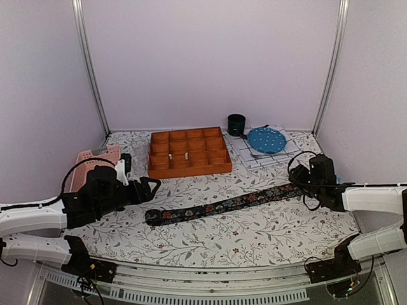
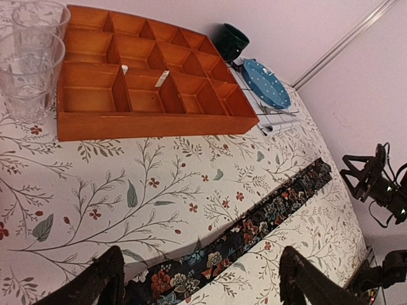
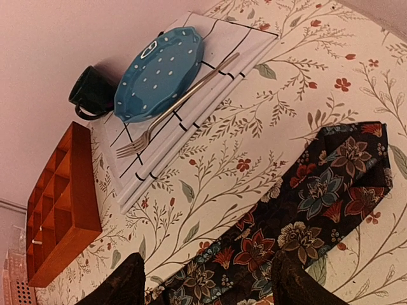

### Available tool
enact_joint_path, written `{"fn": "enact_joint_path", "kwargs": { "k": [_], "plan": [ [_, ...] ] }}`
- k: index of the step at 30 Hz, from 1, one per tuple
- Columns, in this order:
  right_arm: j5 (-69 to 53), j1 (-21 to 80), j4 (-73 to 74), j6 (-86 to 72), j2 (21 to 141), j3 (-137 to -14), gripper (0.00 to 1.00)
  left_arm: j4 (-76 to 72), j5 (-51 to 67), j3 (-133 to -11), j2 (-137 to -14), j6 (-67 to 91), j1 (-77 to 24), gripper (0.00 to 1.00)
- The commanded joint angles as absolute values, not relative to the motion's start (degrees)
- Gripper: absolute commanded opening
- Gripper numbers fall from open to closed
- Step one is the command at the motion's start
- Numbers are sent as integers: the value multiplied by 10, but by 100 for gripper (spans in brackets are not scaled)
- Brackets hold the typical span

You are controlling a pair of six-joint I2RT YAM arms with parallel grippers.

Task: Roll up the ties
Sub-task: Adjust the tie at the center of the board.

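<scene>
One tie (image 1: 222,204) of dark floral fabric lies flat on the tablecloth, running diagonally from lower left to upper right. My left gripper (image 1: 151,189) hovers at its narrow left end. In the left wrist view the left gripper (image 2: 200,267) is open, its fingers well apart on either side of the tie (image 2: 267,216). My right gripper (image 1: 304,182) is over the wider right end. In the right wrist view the right gripper (image 3: 210,273) is open above the tie (image 3: 318,203), gripping nothing.
An orange compartment tray (image 1: 189,152) stands behind the tie. A dark green mug (image 1: 236,124), and a blue plate (image 1: 266,140) with a fork (image 3: 172,108) on a white mat, are at the back right. A pink basket (image 1: 95,159) and clear cups (image 2: 32,51) are at the left.
</scene>
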State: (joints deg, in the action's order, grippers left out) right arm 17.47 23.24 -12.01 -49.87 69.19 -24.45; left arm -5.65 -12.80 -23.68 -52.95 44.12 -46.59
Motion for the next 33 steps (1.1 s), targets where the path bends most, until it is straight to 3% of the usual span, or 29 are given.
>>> {"fn": "enact_joint_path", "kwargs": {
  "k": [1,6,12,27,33],
  "plan": [
    [132,233,-117,-451,637,-260,65,-41,-138,-251,-519,434,-460,82],
    [38,244,-66,-385,562,-267,61,-26,-128,-251,-508,451,-460,81],
    [59,322,-23,-378,544,-280,60,31,-138,-252,-502,504,-460,80],
    [69,414,-76,-431,652,-284,59,100,-136,-302,-645,545,-441,73],
    [74,428,-78,-437,662,-286,59,84,-145,-270,-650,557,-436,71]
  ]
}}
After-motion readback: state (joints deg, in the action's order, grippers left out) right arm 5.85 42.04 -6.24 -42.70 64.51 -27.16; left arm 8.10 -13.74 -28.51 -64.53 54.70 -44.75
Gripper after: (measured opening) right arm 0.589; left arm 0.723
